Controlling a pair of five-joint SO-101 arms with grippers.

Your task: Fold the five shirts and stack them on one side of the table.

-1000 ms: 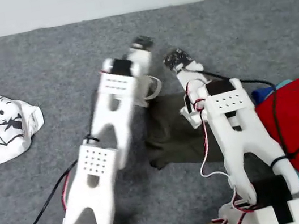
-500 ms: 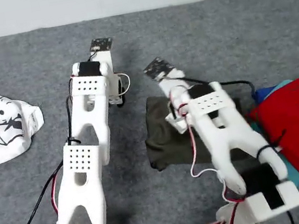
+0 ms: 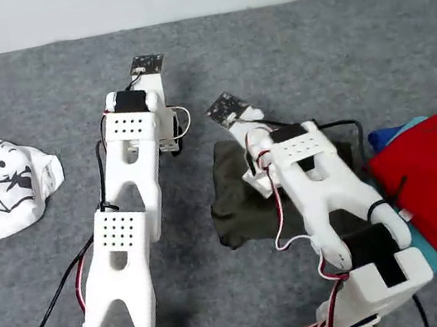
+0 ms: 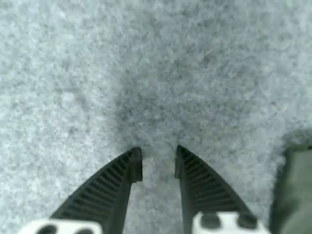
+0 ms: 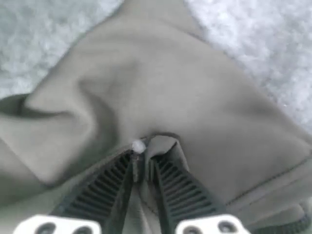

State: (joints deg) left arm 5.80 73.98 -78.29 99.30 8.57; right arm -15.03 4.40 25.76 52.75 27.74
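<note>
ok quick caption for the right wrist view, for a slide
Right tool shut on a raised fold of the olive shirt, which lies on the grey carpet.

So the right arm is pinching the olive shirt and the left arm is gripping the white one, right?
No: the left gripper is open over bare grey carpet, holding nothing, as the left wrist view shows. The right gripper does pinch the olive shirt.
</note>
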